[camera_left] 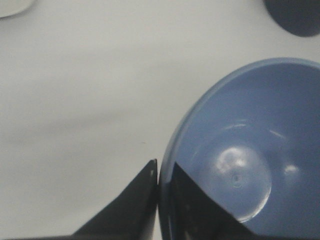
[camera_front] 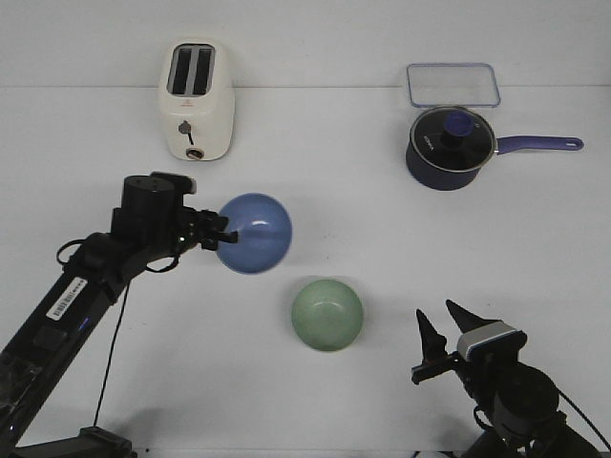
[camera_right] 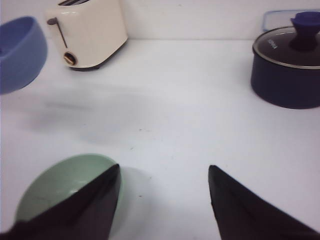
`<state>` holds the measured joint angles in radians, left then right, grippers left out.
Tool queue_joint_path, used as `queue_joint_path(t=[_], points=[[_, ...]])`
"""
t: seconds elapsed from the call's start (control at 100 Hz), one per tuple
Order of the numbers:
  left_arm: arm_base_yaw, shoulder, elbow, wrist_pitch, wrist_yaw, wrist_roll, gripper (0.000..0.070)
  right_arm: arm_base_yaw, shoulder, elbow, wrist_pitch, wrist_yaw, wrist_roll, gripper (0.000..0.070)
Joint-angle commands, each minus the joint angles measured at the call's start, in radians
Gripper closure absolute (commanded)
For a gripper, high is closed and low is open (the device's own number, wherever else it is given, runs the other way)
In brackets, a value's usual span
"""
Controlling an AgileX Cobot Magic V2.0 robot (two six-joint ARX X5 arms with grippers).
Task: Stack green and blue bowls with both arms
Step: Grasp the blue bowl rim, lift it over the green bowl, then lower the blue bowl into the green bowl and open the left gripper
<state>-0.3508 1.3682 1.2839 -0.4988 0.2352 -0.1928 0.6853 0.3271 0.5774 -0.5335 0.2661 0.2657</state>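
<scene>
a: front view first, what's the biggest thing?

b: the surface point(camera_front: 401, 239), plain white and matte, running back to a pale wall. nothing else of the room shows.

a: and on it?

b: at the back left a cream toaster point(camera_front: 195, 100) with two slots. at the back right a dark navy saucepan point(camera_front: 449, 148) under a glass lid, its handle pointing right, and behind it a clear rectangular lid or tray point(camera_front: 453, 84) lying flat.

a: anything in the containers?

b: the blue bowl point(camera_front: 255, 233) looks bare inside; the left wrist view shows only glare spots on its floor. the green bowl point(camera_front: 327, 314) sits upright on the surface near the middle front, also bare inside. the saucepan's contents can't be made out through the lid.

a: where is the blue bowl exactly?

b: just up and left of the green one, apart from it, tilted with its mouth toward the camera. the left end effector point(camera_front: 221, 234) pinches its rim, one finger point(camera_left: 200, 207) inside the wall and one outside. in the right wrist view the bowl appears raised off the surface.

a: and the right side?

b: the right end effector point(camera_front: 449, 324) is spread wide, holding nothing, right of the green bowl. its left finger does not touch the bowl.

a: what's cut off?

b: both arms run out of the lower edge of the front view.
</scene>
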Motion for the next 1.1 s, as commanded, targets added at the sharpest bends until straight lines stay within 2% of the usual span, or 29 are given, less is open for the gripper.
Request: queue_joint_path(t=[0.0,0.09,0.23,0.39,0.52,0.55,0.58,0.69,0.75,0.9,1.09], points=[[-0.072,0.029,-0.012,0.016,0.003,-0.02,0.069,0.007,0.001,0.007,0.016,0.005,-0.01,0.0331],[-0.187,0.047,-0.044,0.065,-0.013,-0.048,0.069,0.007,0.001,0.008,0.016,0.004,-0.01,0.0331],[-0.32,0.11,-0.053,0.09,-0.094,-0.062,0.069,0.007,0.001,0.008,0.016,0.004,-0.01,0.0331],[-0.399,0.192,-0.053,0.089,-0.119,-0.063,0.069,0.007,0.001,0.007,0.016,0.005,-0.01,0.0331],[-0.417,0.221,-0.053,0.089,-0.138,-0.063,0.0678,0.007,0.001,0.008,0.015,0.005,-0.01,0.0331],[-0.417,0.221,-0.053,0.089,-0.138,-0.062,0.0662,0.007,0.001,0.008,0.015,0.005,-0.009,0.0331],[-0.418,0.221,-0.053,0.09,-0.138,-0.062,0.0615,0.007,0.001,0.008,0.013,0.005,-0.009,0.033],[-0.419,0.215,-0.053,0.086,-0.138,-0.062,0.0375,0.007,0.001,0.008,0.012,0.005,-0.009,0.033],[-0.414,0.206,-0.053,0.079,-0.139,-0.057,0.0317,0.007,0.001,0.007,0.013,0.005,-0.009,0.033],[-0.398,0.132,-0.053,0.061,-0.156,-0.05,0.0313,0.007,0.001,0.007,0.012,0.005,-0.009,0.033],[-0.38,-0.103,-0.072,0.01,-0.325,0.006,0.0313,0.007,0.001,0.008,0.012,0.004,-0.008,0.033]])
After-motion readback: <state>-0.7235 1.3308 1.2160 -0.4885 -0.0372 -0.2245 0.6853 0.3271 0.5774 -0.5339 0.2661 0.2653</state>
